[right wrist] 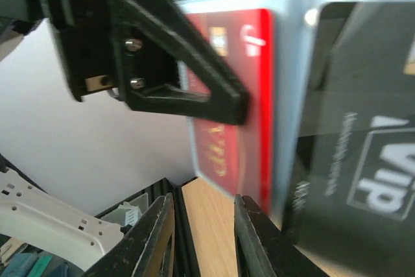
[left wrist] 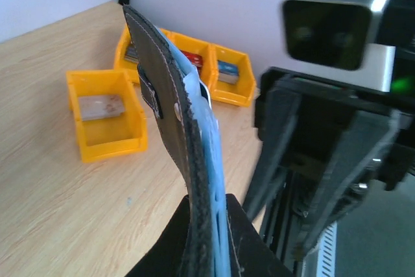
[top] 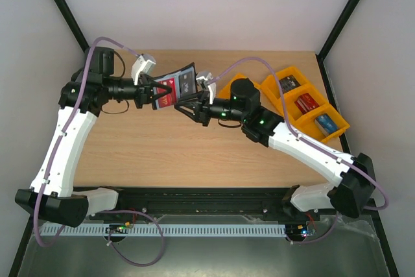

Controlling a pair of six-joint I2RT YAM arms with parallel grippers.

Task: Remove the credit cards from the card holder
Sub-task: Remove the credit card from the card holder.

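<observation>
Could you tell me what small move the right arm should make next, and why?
Probably ease the right gripper forward until its parted jaws straddle the near edge of the red card, then close. The left gripper holds the card holder open in the air, the red card sits in its clear pocket just ahead of those jaws, and nothing is between them yet.

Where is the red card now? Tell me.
In the top view, the red card sits in the open wallet held up by the left gripper, left of centre, with the right gripper just beside it.
</observation>
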